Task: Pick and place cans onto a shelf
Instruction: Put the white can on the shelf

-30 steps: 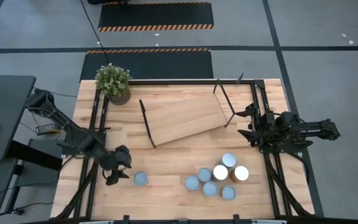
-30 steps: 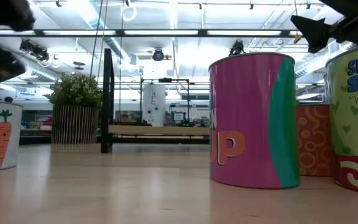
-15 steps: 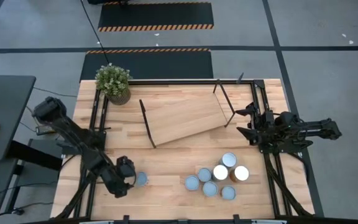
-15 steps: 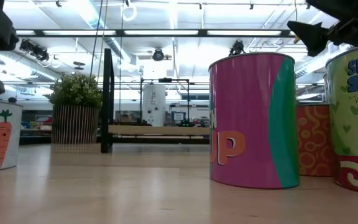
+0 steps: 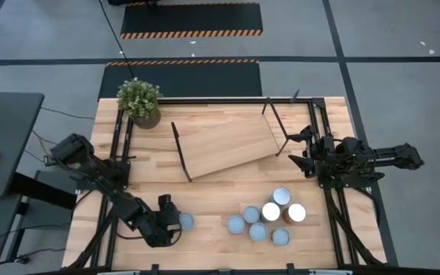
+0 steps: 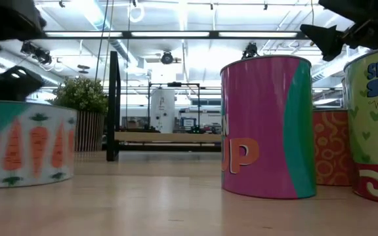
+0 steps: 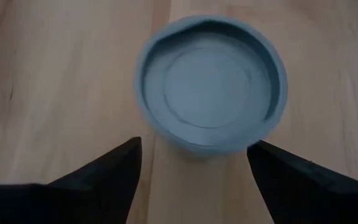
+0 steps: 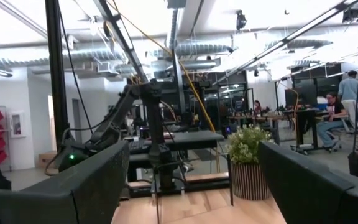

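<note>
A can with a pale blue top and carrot pictures on its side (image 5: 187, 221) stands upright on the table near the front left; it also shows in the low view (image 6: 25, 144). My left gripper (image 5: 173, 221) is open, low over the table. Its two fingers stand at the left edge of this can's top (image 7: 210, 87). Several more cans (image 5: 266, 218) stand in a cluster at the front right. The light-wood shelf (image 5: 231, 145) stands slanted at the table's middle. My right gripper (image 5: 300, 149) is open and empty, held above the table by the shelf's right end. My left gripper comes at the carrot can from the table's left, slanting down, with both fingers just left of the can's wall (image 7: 197, 146). I cannot tell whether a finger touches the wall. The can stands upright on the table.
A potted green plant (image 5: 140, 101) stands at the far left corner. Black frame rails (image 5: 117, 153) run along both side edges of the table. The pink can (image 6: 268, 124) and its neighbours stand close together. Bare wood lies between the carrot can and the cluster.
My left gripper has swung toward the table's near edge and right and has come down just left of the carrot can. The can has slid a little toward the table's right, still upright. My right arm has kept still.
</note>
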Available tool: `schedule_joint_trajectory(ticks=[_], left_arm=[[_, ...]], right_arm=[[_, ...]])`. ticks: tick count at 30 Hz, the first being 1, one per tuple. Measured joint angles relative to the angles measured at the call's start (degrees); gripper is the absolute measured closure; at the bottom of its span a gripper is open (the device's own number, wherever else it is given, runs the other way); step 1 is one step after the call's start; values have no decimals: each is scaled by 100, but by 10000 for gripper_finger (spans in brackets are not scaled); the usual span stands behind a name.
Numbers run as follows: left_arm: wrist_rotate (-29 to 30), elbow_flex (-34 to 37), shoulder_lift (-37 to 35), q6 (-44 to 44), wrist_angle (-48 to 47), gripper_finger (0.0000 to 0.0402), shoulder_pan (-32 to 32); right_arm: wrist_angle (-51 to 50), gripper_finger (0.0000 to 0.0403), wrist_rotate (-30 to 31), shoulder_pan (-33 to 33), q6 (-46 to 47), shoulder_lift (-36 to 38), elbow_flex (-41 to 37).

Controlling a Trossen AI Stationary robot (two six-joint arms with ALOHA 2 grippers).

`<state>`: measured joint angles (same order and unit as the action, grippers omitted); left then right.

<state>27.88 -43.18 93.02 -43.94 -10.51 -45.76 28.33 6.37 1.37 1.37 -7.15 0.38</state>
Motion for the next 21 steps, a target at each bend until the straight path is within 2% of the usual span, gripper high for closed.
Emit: schedule_joint_trajectory(ticks=[9, 21], left_arm=[[-135, 2, 139, -181, 538, 87, 363], [-31, 4, 195, 842, 1212, 87, 632]], right_arm=[[36, 41, 4, 0, 48, -228, 0], [36, 41, 11, 0, 192, -276, 0]])
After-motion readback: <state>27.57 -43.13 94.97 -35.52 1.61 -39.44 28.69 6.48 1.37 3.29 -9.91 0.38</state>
